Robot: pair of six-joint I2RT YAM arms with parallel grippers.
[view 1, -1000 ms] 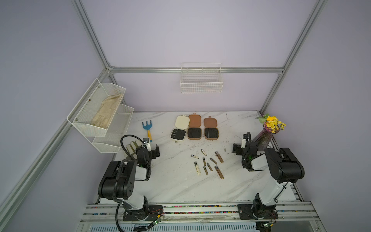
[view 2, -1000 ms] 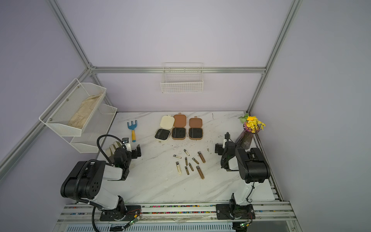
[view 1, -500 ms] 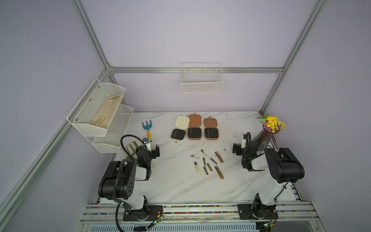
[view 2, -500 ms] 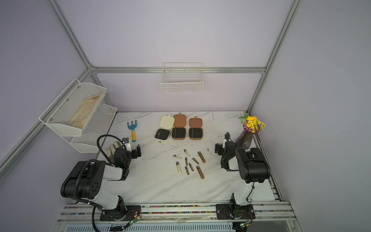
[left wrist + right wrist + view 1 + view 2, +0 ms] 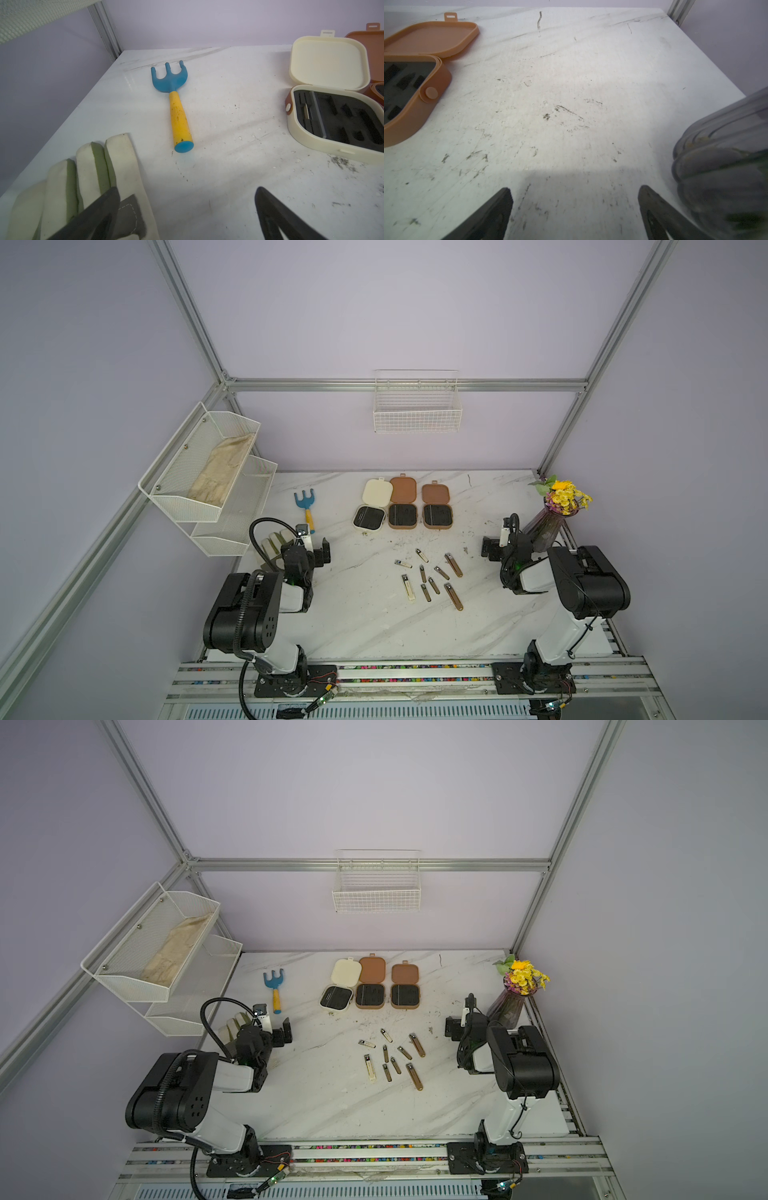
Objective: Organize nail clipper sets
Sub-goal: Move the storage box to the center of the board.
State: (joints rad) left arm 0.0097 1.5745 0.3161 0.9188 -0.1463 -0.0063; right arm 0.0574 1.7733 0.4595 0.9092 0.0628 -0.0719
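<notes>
- the left gripper hangs low over the table, fingers spread wide and holding nothing, with a glove just beside it.
- the right gripper is wide and empty too, near the vase.
- three cases lie open in a row at the back: the cream case, the middle brown case and the end brown case.
- the clippers lie scattered loose between the arms, apart from the cases.
- the rake lies near the cream case.

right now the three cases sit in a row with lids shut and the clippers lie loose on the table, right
The lids are open, not shut: both top views show the cream case and two brown cases with them folded back flat. The row and loose clippers are right.
</notes>
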